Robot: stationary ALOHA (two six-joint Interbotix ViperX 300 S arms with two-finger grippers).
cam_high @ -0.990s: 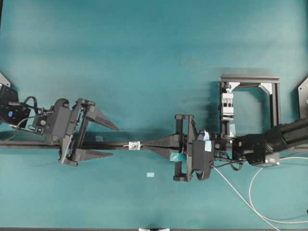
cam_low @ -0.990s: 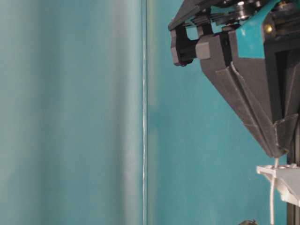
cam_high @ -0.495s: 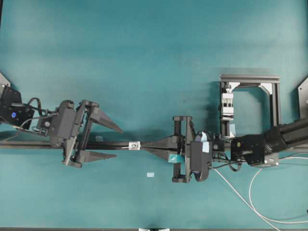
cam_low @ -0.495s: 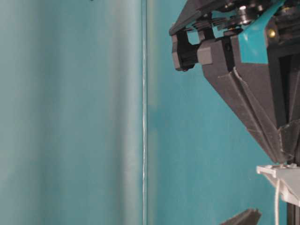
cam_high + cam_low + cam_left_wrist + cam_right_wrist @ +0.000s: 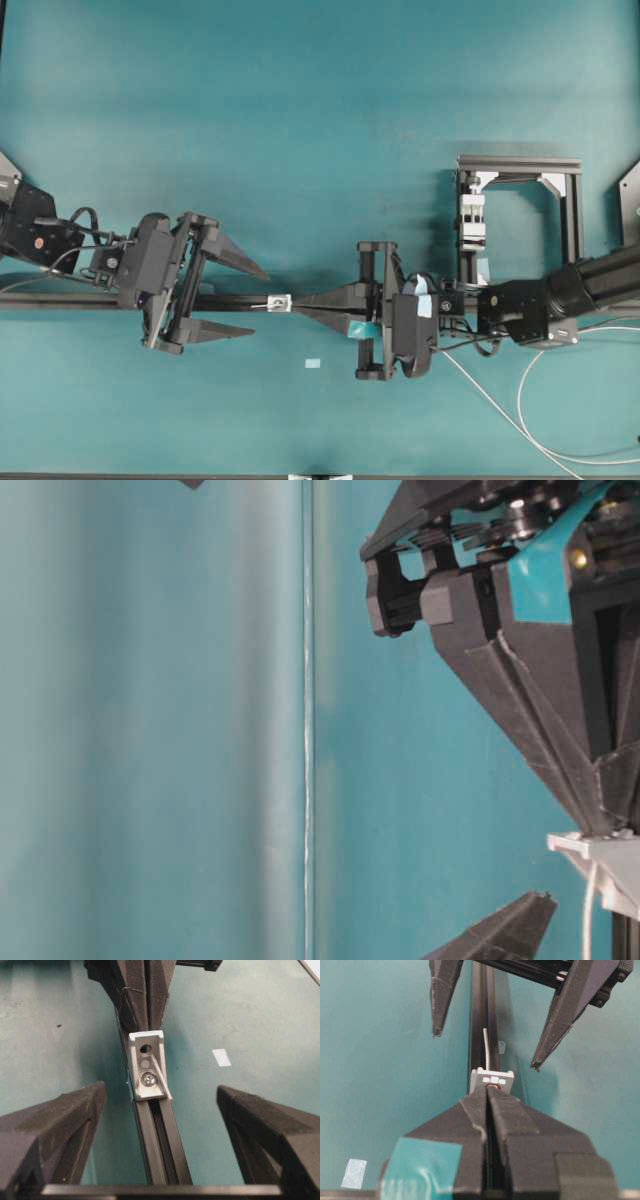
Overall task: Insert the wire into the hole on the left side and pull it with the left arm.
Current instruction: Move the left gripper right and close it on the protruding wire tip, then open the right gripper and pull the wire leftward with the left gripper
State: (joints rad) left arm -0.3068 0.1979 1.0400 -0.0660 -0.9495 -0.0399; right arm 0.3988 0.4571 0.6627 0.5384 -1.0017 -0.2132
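The silver-white bracket (image 5: pixel 281 301) stands on a black rail (image 5: pixel 60 300), and its dark hole (image 5: pixel 145 1048) faces the left wrist camera. The wire (image 5: pixel 486 1045) passes through the hole, and its stiff tip sticks out on the left side over the rail. My right gripper (image 5: pixel 298 300), the one with teal tape, is shut on the wire with its tips against the bracket (image 5: pixel 491 1079). My left gripper (image 5: pixel 258 300) stands open just left of the bracket. Its fingers (image 5: pixel 65 1125) straddle the rail and touch nothing. The wire's tip (image 5: pixel 160 1076) lies between them.
The wire's slack (image 5: pixel 530 420) loops over the table at the lower right. A white clamp block in a black frame (image 5: pixel 520 215) stands behind the right arm. A pale tape rectangle (image 5: pixel 313 363) lies on the teal table in front of the bracket.
My left gripper has moved right along the rail toward the bracket, and its jaws have narrowed somewhat. The right gripper has edged left, still shut.
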